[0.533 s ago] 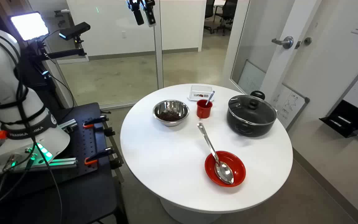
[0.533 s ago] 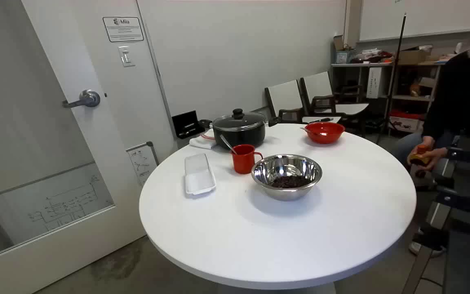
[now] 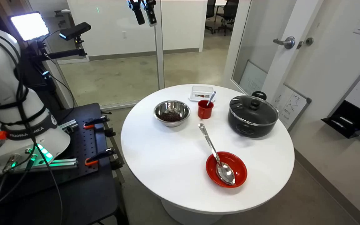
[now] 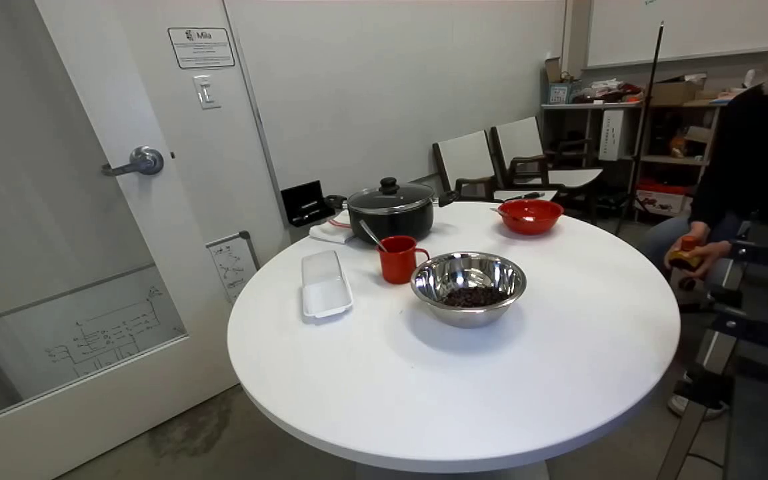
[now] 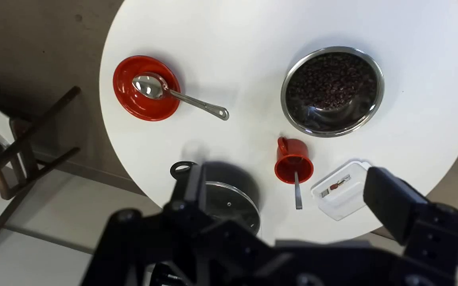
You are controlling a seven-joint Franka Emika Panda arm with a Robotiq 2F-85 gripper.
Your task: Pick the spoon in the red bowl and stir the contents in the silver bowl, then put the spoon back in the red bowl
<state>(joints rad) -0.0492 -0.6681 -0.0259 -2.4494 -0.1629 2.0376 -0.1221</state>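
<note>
The silver spoon lies with its oval head in the red bowl; its handle rests over the rim and points out above the table. In the wrist view the spoon and red bowl are at upper left. The silver bowl holds dark, bean-like contents; the bowl also shows in an exterior view. My gripper is open and empty, fingers wide apart. It hangs high above the table at the top of an exterior view, touching nothing.
A red cup with a utensil handle stands beside the silver bowl. A clear plastic box and a lidded black pot stand nearby. The white round table carries everything. A person sits beyond its edge.
The gripper and the things on the table look the same. The seated person's hands and head have shifted slightly.
</note>
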